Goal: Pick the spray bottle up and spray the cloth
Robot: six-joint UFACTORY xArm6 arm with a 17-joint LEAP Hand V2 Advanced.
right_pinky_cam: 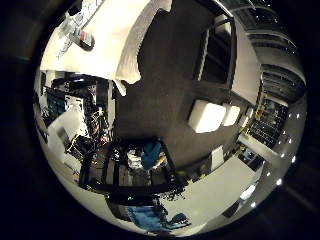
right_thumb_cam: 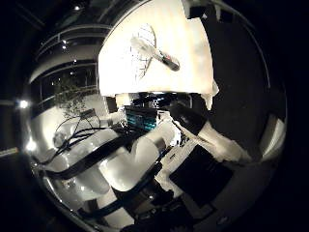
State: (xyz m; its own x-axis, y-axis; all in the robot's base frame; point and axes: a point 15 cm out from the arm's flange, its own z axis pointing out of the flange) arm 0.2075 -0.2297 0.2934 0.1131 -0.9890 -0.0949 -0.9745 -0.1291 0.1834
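The white table fills the upper middle of the thumb side view. On it the pale spray bottle with a dark end stands upright beside a thin patterned cloth, probably so both are easy to reach. They look small, so the palm is far away. The hand's fingers are not visible, so I cannot tell their state.

A white-covered table fills the upper left of the frame; dark carpet runs beside it, white boxes right of centre.
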